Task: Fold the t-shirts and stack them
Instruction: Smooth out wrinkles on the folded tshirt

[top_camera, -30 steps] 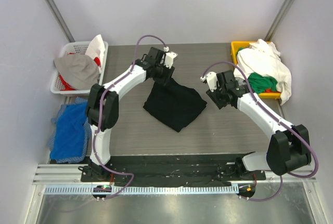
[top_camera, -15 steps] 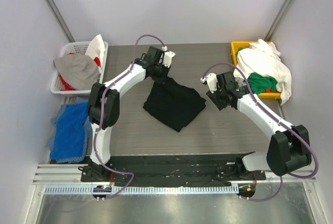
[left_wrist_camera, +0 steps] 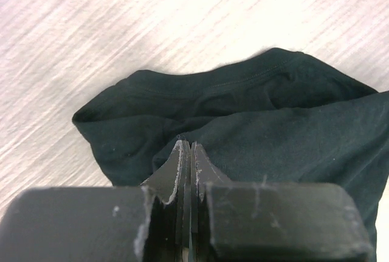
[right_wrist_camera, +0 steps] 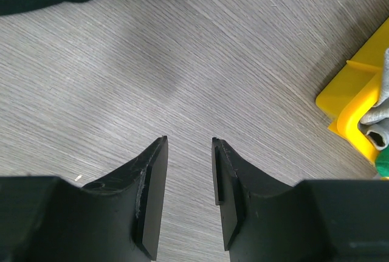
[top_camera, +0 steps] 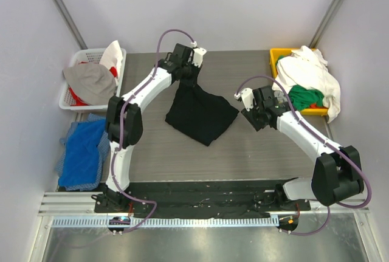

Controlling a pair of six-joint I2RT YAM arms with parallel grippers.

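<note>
The left gripper (left_wrist_camera: 186,148), jaws pressed together, pinches the top corner of the black t-shirt (top_camera: 200,115) lying mid-frame on the table (top_camera: 243,152). The right gripper (right_wrist_camera: 189,143), jaws spread, hangs right of it.

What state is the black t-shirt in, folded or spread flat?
Loosely doubled over, not neatly folded: the black t-shirt lies rumpled, layers overlapping, far corner pinched in the shut left claw.

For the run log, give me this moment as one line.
left gripper: shut on black t-shirt | right gripper: open, empty, above table
</note>
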